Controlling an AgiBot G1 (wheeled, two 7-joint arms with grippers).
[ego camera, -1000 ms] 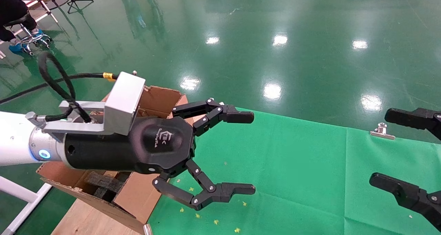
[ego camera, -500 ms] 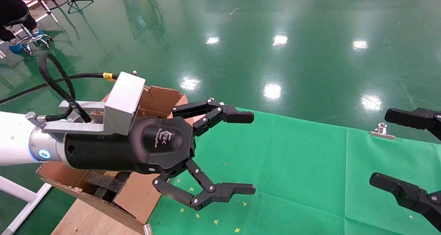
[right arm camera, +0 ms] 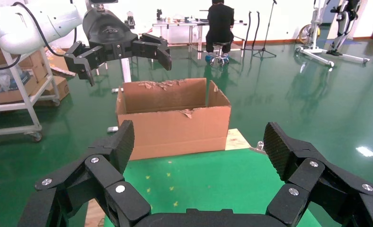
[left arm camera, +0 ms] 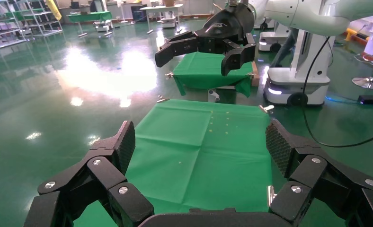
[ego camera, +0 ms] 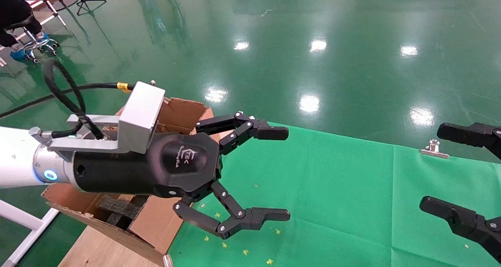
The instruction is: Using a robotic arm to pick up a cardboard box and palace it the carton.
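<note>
Beside the carton (ego camera: 172, 114): left gripper (ego camera: 270, 173) hangs above the green cloth (ego camera: 332, 196), fingers spread wide, holding nothing.
Carton: sits off the cloth's edge, flaps up, black foam (ego camera: 117, 208) inside.
Right gripper (ego camera: 462, 177): across the cloth from the carton, released, empty.
Cardboard box: not visible.
</note>
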